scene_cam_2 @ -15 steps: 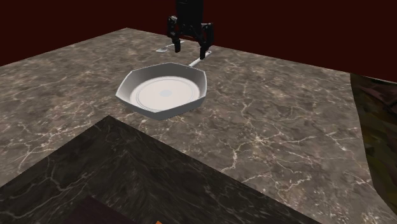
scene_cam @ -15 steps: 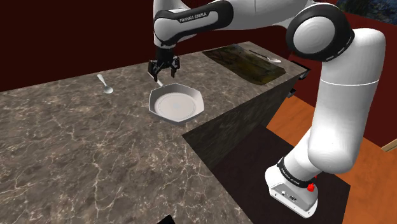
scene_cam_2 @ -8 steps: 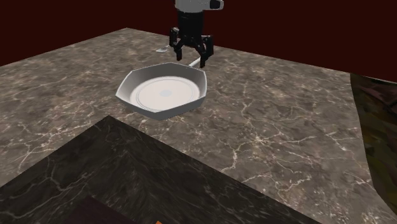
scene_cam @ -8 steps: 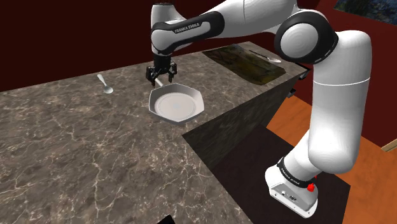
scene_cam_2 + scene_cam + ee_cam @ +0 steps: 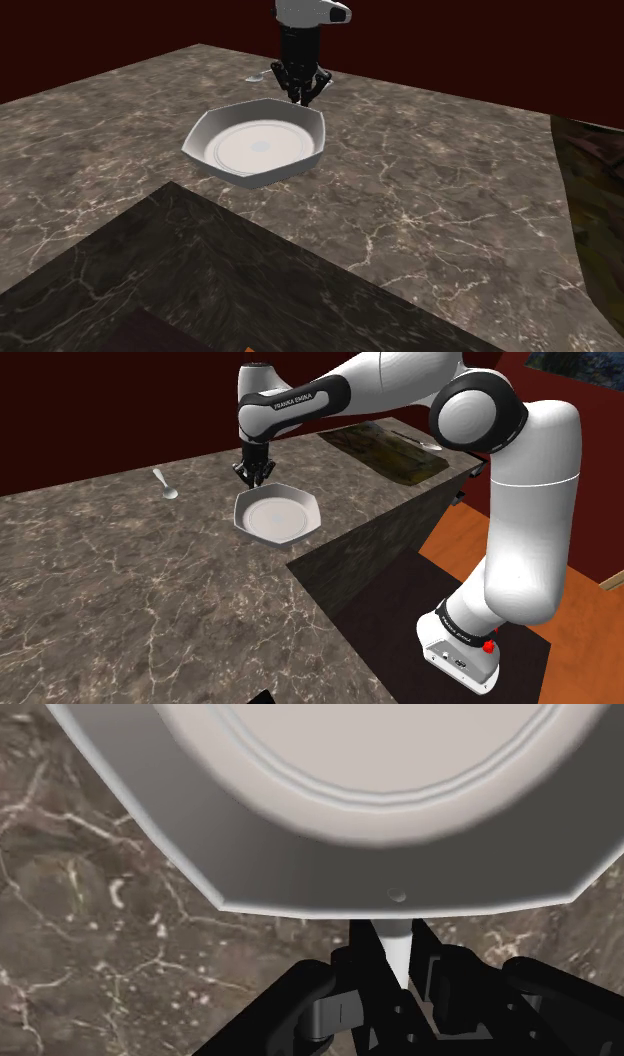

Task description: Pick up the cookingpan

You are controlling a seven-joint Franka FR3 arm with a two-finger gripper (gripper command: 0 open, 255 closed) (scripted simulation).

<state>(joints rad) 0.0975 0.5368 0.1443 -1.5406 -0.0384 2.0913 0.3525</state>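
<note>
Closed since a moment ago, the gripper [image 5: 303, 97] now pinches the cookingpan [image 5: 258, 145] by its slim handle [image 5: 397, 949]; stiff, bowl-heavy, likely to sag.

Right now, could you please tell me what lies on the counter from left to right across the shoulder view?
small spoon → white pan → dark rectangular panel. The gripper overlaps the pan's left part, so I leave it out of the order.
</note>
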